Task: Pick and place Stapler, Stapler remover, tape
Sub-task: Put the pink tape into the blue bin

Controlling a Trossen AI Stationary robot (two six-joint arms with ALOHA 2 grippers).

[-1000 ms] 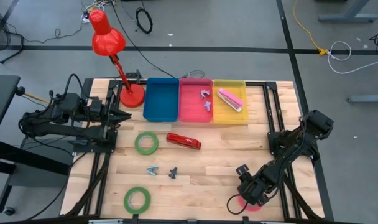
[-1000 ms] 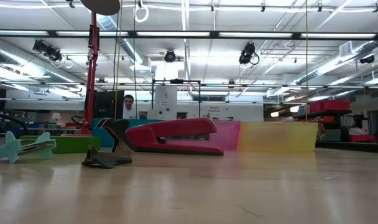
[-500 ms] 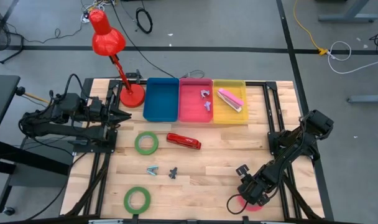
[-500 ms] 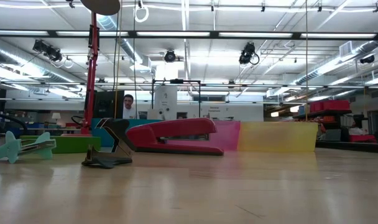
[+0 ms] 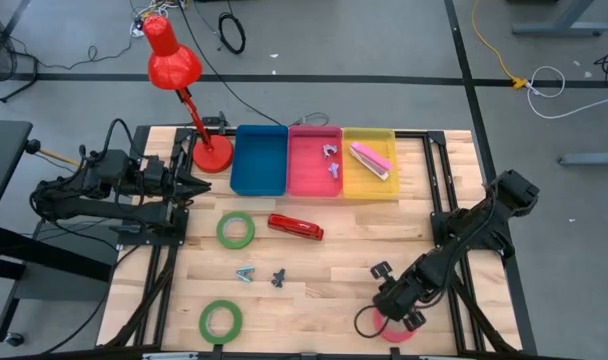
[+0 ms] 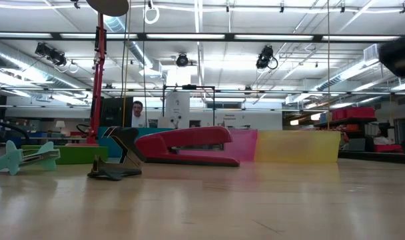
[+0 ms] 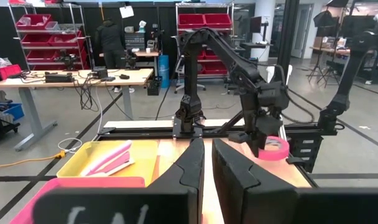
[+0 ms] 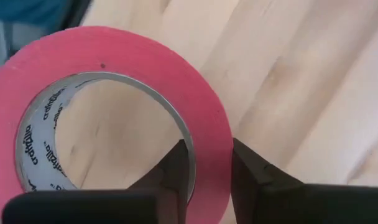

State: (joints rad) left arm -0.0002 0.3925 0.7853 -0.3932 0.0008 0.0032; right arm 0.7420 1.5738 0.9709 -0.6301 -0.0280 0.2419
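A pink tape roll (image 8: 114,68) sits near the table's front right, with my right gripper (image 5: 390,310) shut on it; the same roll (image 7: 273,147) also shows in the left wrist view. Two green tape rolls (image 5: 236,230) (image 5: 221,320) lie flat on the table's left half. A red stapler (image 5: 295,227) lies mid-table. Two small stapler removers (image 5: 246,273) (image 5: 279,277) lie in front of it. My left gripper (image 5: 189,187) waits shut at the left edge, beside the lamp's base. My right gripper has the pink tape roll's wall (image 8: 209,127) pinched, one finger (image 8: 176,168) inside the ring's open centre and the other outside. The fingers come from above, slanting toward the table's near left. In the left wrist view the roll hangs tilted at the fingertips.
Blue (image 5: 259,160), pink (image 5: 315,165) and yellow (image 5: 369,185) bins stand in a row at the far edge. The pink bin holds stapler removers and the yellow one a pink stapler (image 5: 369,158). A red desk lamp (image 5: 174,65) stands at the far left.
My right gripper has shifted a little toward the table's left and far side. The pink tape roll has moved left with it.
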